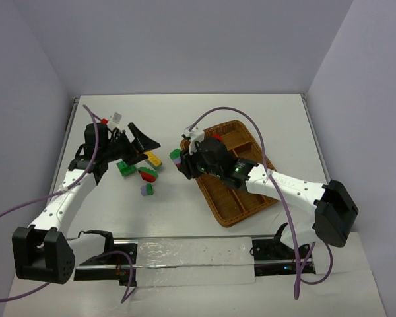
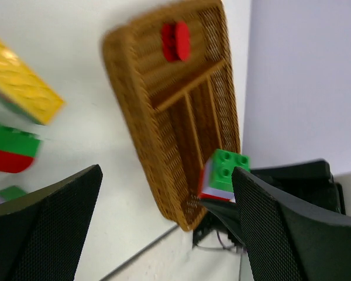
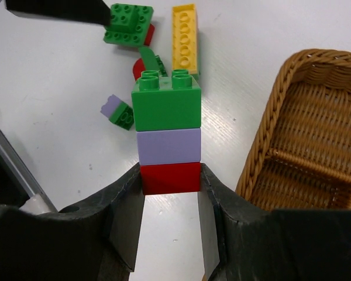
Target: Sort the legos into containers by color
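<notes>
Closest in, the right wrist cam shows the right tool (image 3: pixel 169 175) pinched shut on the red bottom brick of a three-high stack (image 3: pixel 167 111). The stack goes red, pale purple, green, and it pokes out past the fingertips. That's the only view where the grip is actually clear. From overhead the stack is just a small coloured blob at the tool's tip, right outside the left edge of the wicker tray (image 3: pixel 304 134).

Just past the stack, loose legos sit on the worktop (image 1: pixel 185 218):
- a little purple-and-green clump (image 3: pixel 120 111)
- a red-and-green piece (image 3: pixel 136 73), mostly hidden behind the stack
- a long yellow brick (image 3: pixel 184 38)
- a green brick (image 3: pixel 127 23)

The left tool (image 2: pixel 167 172) is spread wide with nothing between its fingers. Overhead puts it near the yellow brick, with the loose legos lying between the two tools. Its own cam is blurry and cuts the yellow brick off at the edge. Still, it's the one view that cleanly shows a red brick (image 2: pixel 175 41) lying in the tray's crosswise section. Overhead, the right arm covers most of that spot.
</notes>
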`<state>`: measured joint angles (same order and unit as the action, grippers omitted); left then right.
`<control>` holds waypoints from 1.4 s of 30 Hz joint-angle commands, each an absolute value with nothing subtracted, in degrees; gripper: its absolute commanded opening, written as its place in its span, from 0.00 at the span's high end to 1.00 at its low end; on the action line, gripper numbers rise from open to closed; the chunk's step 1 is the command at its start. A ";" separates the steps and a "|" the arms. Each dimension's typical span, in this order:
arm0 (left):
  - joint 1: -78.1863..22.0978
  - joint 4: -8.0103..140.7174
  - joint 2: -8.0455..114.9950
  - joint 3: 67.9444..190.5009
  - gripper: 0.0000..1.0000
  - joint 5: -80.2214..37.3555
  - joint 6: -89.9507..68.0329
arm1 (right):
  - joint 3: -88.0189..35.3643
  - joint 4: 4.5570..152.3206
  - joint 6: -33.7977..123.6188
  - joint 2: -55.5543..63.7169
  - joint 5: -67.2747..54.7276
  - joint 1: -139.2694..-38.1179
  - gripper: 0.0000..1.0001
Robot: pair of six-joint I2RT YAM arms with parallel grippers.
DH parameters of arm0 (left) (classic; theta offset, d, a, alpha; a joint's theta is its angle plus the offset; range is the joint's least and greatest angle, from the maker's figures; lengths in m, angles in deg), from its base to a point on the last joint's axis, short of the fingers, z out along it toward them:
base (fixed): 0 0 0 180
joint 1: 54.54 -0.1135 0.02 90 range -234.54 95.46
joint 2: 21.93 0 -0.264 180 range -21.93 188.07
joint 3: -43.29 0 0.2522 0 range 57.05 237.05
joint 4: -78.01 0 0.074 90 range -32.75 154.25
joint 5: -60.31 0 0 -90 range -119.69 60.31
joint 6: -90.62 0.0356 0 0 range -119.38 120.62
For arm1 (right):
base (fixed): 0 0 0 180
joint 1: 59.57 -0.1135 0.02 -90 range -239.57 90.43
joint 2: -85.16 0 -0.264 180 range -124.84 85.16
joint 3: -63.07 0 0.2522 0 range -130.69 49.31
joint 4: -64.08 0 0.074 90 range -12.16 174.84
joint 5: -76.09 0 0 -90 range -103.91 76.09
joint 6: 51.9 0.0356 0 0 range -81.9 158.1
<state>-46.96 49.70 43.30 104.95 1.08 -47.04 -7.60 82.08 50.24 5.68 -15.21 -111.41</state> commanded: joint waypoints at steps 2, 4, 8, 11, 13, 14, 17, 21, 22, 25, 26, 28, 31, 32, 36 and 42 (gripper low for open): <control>-40.46 56.89 44.70 106.88 0.01 9.25 -48.34 | -7.56 78.81 47.76 7.64 -12.96 -112.83 1.00; -39.29 58.07 45.01 106.66 0.03 9.57 -48.49 | -7.77 78.91 47.68 7.63 -12.77 -113.00 1.00; -37.60 61.14 44.78 105.67 0.06 10.55 -48.85 | -7.91 79.25 47.59 7.38 -12.68 -113.09 1.00; -36.67 62.16 45.90 105.73 0.10 11.00 -48.79 | -8.06 79.40 47.50 7.32 -12.62 -113.09 1.00; -35.56 61.81 47.00 106.05 0.13 10.94 -48.44 | -8.24 79.58 47.50 7.35 -12.52 -113.11 1.00; -35.06 61.68 47.40 106.13 0.14 10.84 -48.31 | -8.38 79.72 47.50 7.30 -12.55 -113.13 1.00; -33.81 61.29 48.61 106.47 0.16 10.48 -47.94 | -8.83 79.99 47.50 7.10 -12.70 -113.20 1.00; -32.13 60.37 50.33 106.89 0.24 9.76 -47.10 | -9.32 80.57 47.41 7.02 -12.51 -113.18 1.00; -31.95 60.11 50.75 106.98 0.29 9.59 -47.01 | -9.49 80.57 47.32 6.94 -12.51 -113.18 1.00; -31.43 60.01 50.46 106.83 0.48 8.83 -46.96 | -9.70 80.69 47.03 6.44 -12.89 -113.21 1.00; -31.34 60.14 50.25 106.71 0.56 8.56 -47.01 | -9.80 80.77 46.95 6.20 -12.97 -113.16 1.00; -31.34 59.64 49.93 107.00 0.85 8.09 -46.77 | -10.09 81.07 46.82 5.94 -13.21 -113.18 1.00; -31.34 57.52 49.36 108.11 1.00 6.55 -46.23 | -9.68 80.67 46.88 5.97 -13.21 -113.18 1.00; -31.34 57.48 49.35 108.12 1.00 6.52 -46.14 | -9.67 80.57 46.88 5.97 -13.21 -113.18 1.00; -32.08 55.77 46.13 108.91 1.00 1.62 -46.65 | -7.67 79.91 47.10 7.13 -13.79 -113.09 1.00; -36.57 57.33 41.98 107.43 1.00 1.28 -50.23 | -4.79 79.92 47.09 8.53 -16.32 -112.92 1.00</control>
